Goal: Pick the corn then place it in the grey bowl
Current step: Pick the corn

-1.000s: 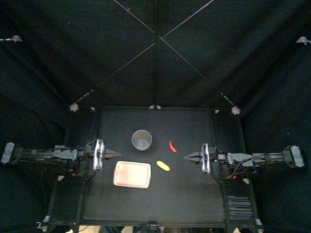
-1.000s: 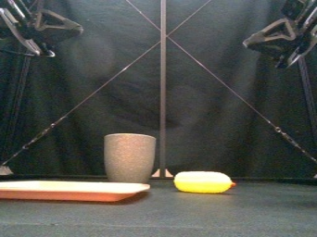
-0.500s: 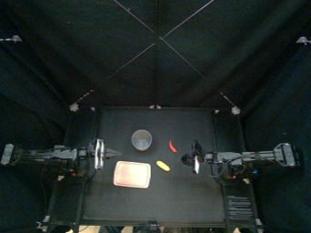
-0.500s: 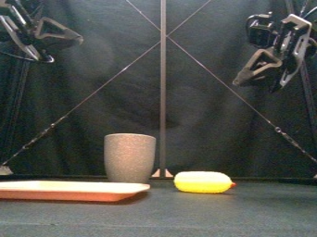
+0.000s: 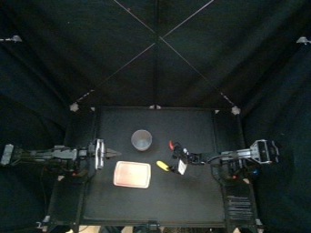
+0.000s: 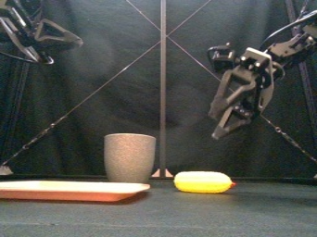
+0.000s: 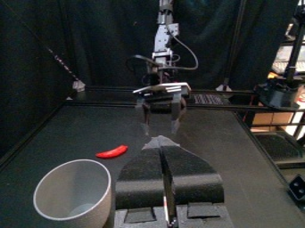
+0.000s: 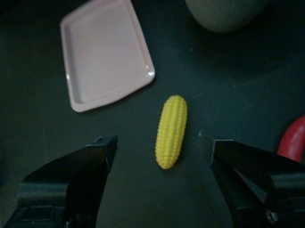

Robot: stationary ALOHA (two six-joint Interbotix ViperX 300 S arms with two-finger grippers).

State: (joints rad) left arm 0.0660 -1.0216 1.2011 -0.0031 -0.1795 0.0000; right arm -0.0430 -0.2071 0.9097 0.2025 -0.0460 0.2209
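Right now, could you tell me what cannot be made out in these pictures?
Grey bowl: cut off by the edge in the right wrist view; the front view shows only its outer wall.
Small red toy: likewise cut off there; too small in the top view to identify.
Corn: missing from the left wrist view, perhaps behind the shut jaws of the left gripper.

A lab booth: black curtains (image 5: 155, 55) enclose a black table (image 5: 122, 123).
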